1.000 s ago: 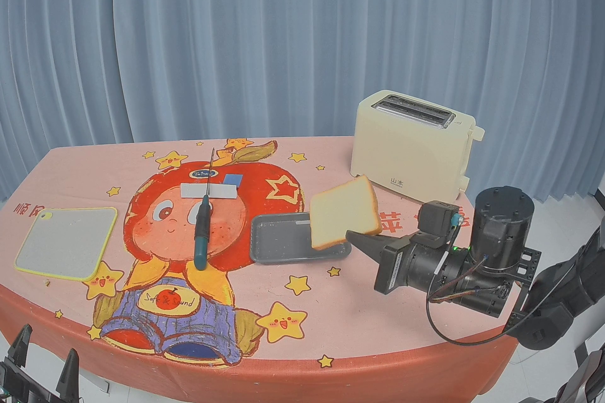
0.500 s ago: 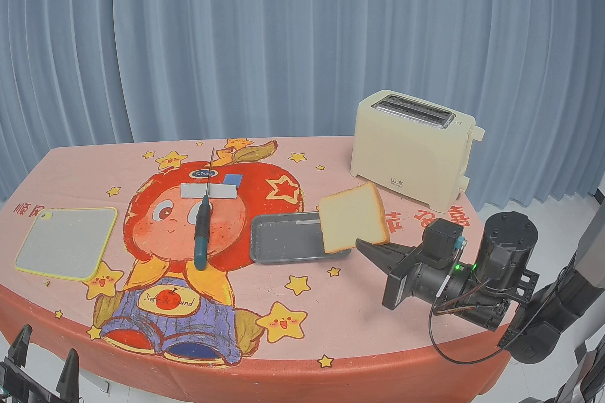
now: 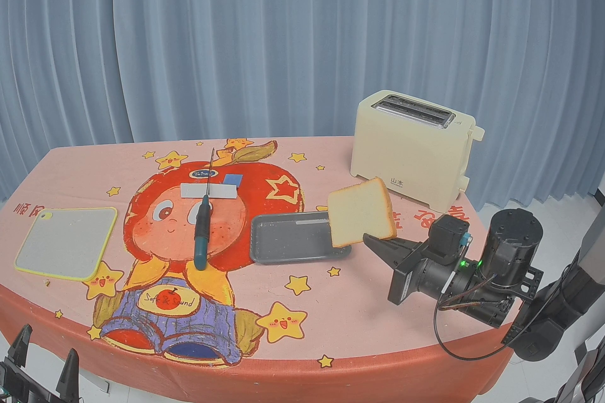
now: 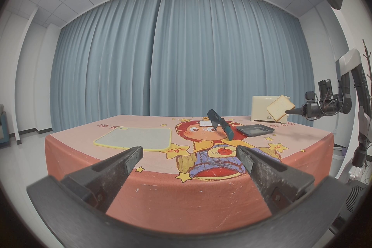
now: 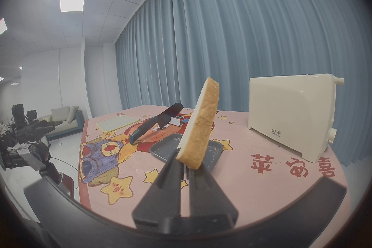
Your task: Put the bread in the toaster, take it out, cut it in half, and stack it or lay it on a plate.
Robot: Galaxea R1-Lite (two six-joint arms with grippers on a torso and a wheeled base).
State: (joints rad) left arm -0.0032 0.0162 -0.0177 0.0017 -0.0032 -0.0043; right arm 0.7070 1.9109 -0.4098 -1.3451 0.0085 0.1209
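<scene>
Bread aloft, lower corner clamped in right gripper, between tray and toaster

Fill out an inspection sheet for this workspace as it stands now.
Surface: rectangular table under a cartoon-print cloth.
Job's things: bread slice held on edge in the air, between gray tray and toaster; knife propped on a white block; cutting board at the left.
Clutter: small blue piece beside the block.
Grippers: right gripper shut on the bread's lower edge; left gripper open, low off the table's near edge.
Cables: black cable looped under the right wrist.
Surroundings: blue curtain behind.
</scene>
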